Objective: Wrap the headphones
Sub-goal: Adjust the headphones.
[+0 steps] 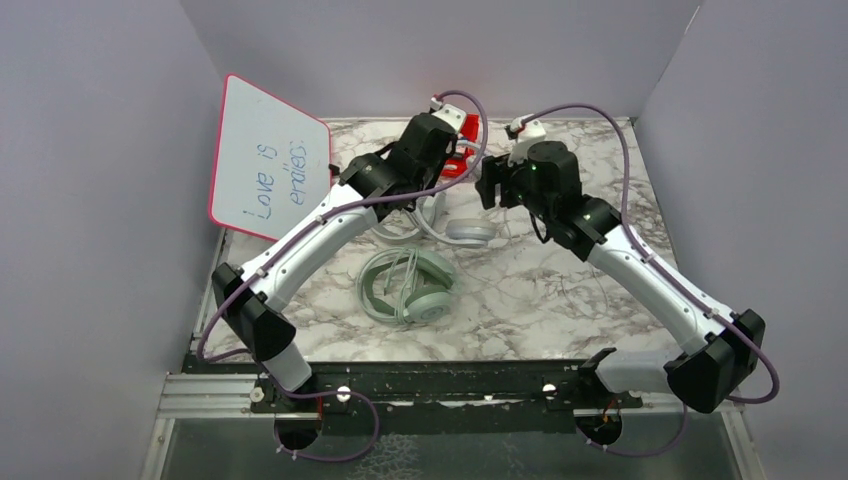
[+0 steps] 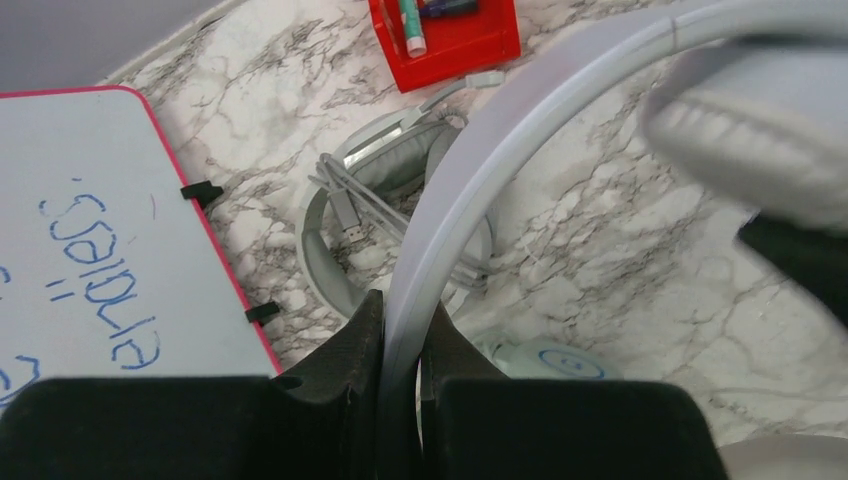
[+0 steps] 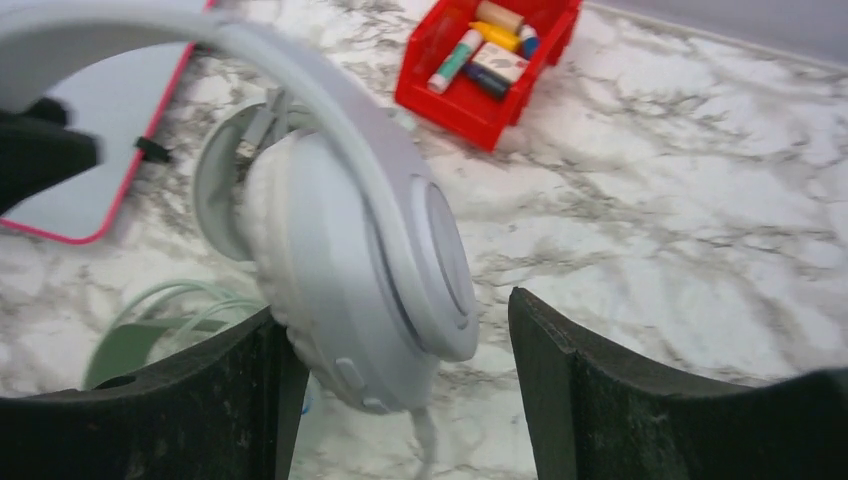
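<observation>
My left gripper [image 2: 402, 330] is shut on the band [image 2: 470, 180] of a white headset and holds it above the table. Its ear cup [image 3: 360, 260] hangs between the fingers of my open right gripper [image 3: 395, 305], close to the left finger, with a cable stub [image 3: 425, 440] below it. That cup also shows in the top view [image 1: 470, 232]. A pale grey headset [image 2: 370, 190] with its cable bundled inside lies on the marble under the held one. A mint-green headset [image 1: 410, 285] with a coiled cable lies nearer the arm bases.
A red bin [image 1: 465, 140] of small items stands at the back, also in the right wrist view [image 3: 490, 60]. A pink-framed whiteboard [image 1: 268, 160] leans at the back left. Grey walls enclose the marble table [image 1: 560, 300] on three sides.
</observation>
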Robot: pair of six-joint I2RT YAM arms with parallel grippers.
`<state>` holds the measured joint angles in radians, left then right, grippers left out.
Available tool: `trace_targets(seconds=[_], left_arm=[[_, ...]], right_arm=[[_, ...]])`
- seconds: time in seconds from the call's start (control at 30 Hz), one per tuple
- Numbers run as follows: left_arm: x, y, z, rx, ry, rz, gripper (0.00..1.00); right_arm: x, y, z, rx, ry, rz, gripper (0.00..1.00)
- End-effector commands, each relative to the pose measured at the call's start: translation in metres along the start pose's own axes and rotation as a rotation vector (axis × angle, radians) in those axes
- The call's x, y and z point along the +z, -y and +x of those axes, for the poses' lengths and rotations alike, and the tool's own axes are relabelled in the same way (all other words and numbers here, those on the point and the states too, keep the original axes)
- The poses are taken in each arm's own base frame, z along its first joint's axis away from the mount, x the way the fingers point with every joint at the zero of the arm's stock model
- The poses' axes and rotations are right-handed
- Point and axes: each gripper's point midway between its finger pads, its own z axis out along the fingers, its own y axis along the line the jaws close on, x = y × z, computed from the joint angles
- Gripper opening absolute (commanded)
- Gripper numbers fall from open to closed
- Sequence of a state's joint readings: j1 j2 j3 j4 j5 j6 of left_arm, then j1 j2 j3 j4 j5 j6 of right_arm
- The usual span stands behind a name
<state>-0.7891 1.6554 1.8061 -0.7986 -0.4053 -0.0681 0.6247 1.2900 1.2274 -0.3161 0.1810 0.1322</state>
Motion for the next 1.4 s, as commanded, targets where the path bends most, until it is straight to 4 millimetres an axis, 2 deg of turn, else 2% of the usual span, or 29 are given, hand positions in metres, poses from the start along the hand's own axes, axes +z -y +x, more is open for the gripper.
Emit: trace_targets(seconds=[0.0,0.13,0.17,0.23,0.33,0.43,0.5,0.63,0.87,0.93,1.07,1.23,1.3,1.37], left_arm=[[-0.041,0.003,-0.01,0.022,0.082,0.106,0.0],[-0.052,0.004,-0.01,0.022,0.128,0.142,0.0],[-0.055,0.004,-0.011,0.017,0.144,0.149,0.0],[-0.058,0.005,-0.014,0.011,0.162,0.163,0.0],[-0.057,0.011,-0.02,-0.015,0.169,0.187,0.0],[-0.053,0.008,-0.024,-0.076,0.154,0.173,0.0],[-0.047,-0.001,-0.023,-0.132,0.118,0.147,0.0],[-0.039,-0.021,-0.027,-0.242,0.111,0.103,0.0],[-0.036,-0.029,-0.039,-0.349,0.148,0.081,0.0],[-0.036,-0.03,-0.044,-0.388,0.163,0.079,0.0],[-0.041,-0.031,-0.053,-0.445,0.183,0.082,0.0],[-0.048,-0.047,-0.062,-0.502,0.2,0.011,0.0],[-0.044,-0.054,-0.063,-0.512,0.178,-0.025,0.0],[-0.038,-0.059,-0.062,-0.507,0.15,-0.062,0.0]], right_arm=[[-0.005,0.06,-0.018,-0.068,0.023,0.178,0.72],[-0.01,0.097,-0.024,-0.086,0.023,0.267,0.73],[-0.012,0.1,-0.026,-0.09,0.022,0.264,0.74],[-0.011,0.084,-0.03,-0.115,0.022,0.162,0.77],[-0.011,0.053,-0.023,-0.105,-0.02,-0.016,0.84],[-0.022,0.031,-0.012,-0.109,-0.028,-0.145,0.99],[-0.028,0.027,-0.009,-0.08,-0.032,-0.193,1.0],[-0.039,0.032,-0.001,0.066,-0.046,-0.284,1.0],[-0.068,0.013,0.008,0.153,0.013,-0.452,1.0],[-0.068,0.017,0.013,0.151,0.037,-0.434,1.0],[-0.06,0.041,0.02,0.197,0.082,-0.412,1.0],[-0.05,0.074,0.036,0.302,0.084,-0.295,1.0],[-0.045,0.089,0.05,0.36,0.04,-0.211,1.0],[-0.042,0.107,0.073,0.403,-0.045,-0.08,1.0]])
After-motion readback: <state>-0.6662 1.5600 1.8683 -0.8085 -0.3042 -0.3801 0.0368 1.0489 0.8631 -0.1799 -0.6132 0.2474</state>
